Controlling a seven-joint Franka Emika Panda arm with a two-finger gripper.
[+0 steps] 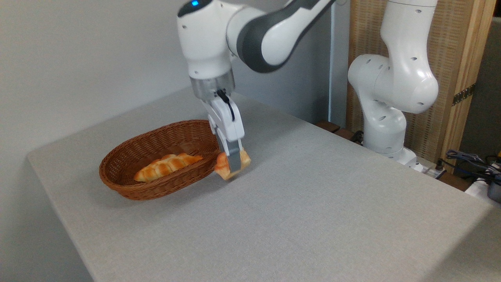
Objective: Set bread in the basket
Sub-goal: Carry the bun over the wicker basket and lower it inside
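We take the oval brown woven wicker basket [156, 164] as our landmark: it sits on the grey cloth-covered table [313, 219], toward the table's left end. Inside it, lying along its length, we see a long braided golden loaf [166, 166].

Just beyond the basket's right end, outside the thick braided rim, the white two-finger gripper [234, 166] pinches the small round orange-golden bun [224, 166] — its grey fingers are pressed against the bun, one finger crossing the front of it. The bun is tilted, its orange lobed side turned toward the basket and its paler side facing away to the right. It appears lifted clear of the table, with a faint shadow beneath it, and it hangs right beside the basket's rim, at about rim height; we cannot tell whether it touches the wicker.

The white and grey robot arm [250, 35] descends to the gripper from above the basket's far right side, while its white base column [391, 98] stands well to the right of the basket, past the table's far edge.
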